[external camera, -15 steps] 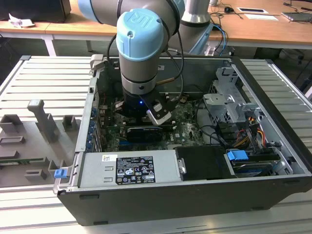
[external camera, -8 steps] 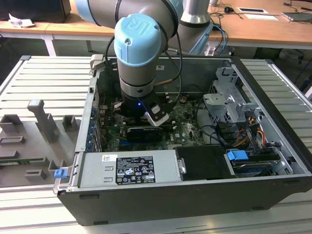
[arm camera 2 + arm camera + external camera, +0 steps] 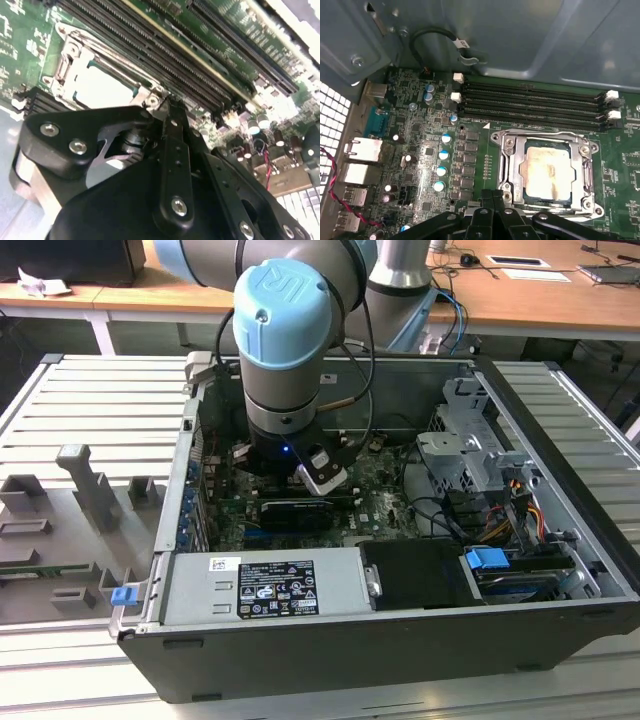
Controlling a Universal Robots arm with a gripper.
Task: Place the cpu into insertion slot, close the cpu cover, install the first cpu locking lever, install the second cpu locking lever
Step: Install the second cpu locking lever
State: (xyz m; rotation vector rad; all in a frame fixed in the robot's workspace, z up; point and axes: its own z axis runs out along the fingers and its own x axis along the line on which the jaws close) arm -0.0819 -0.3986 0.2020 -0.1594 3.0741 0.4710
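Chip [image 3: 547,172] seated in socket [image 3: 509,172], lower right of first wrist view; cover frame [image 3: 580,150] lies down over it. Lever step, I judge: press along the socket edge, steady, no sideways drag. Tool [image 3: 495,197] fingers drawn together, holding nothing, tips just beside the socket's near edge.
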